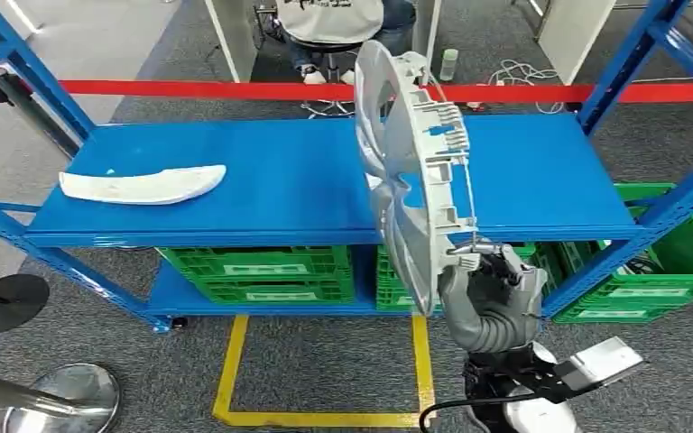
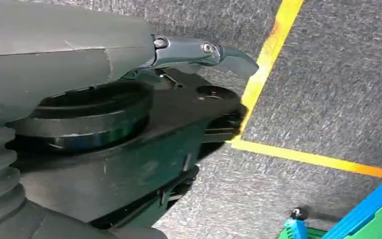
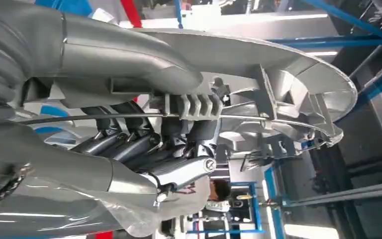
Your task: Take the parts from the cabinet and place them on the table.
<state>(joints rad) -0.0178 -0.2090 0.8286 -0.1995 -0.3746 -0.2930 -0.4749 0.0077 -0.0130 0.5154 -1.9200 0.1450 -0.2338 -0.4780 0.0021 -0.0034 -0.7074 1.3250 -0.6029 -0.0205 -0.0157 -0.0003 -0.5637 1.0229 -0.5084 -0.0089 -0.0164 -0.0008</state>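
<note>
Right hand (image 1: 492, 284) grips the bottom rim of a big silver wheel cover (image 1: 411, 171), fingers (image 3: 129, 144) wrapped around its ribbed back. Cover held upright, edge-on, raised in front of the blue shelf (image 1: 307, 194), just past the shelf's front edge toward its right half. A long white curved part (image 1: 144, 185) lies flat on the shelf near its left edge, well apart from the cover. Green crates (image 1: 262, 271) sit on the lower shelf under it. Left hand (image 2: 204, 52) hangs over grey carpet beside yellow floor tape (image 2: 268, 50); one finger sticks out straight, nothing seen in it, cannot tell its state.
</note>
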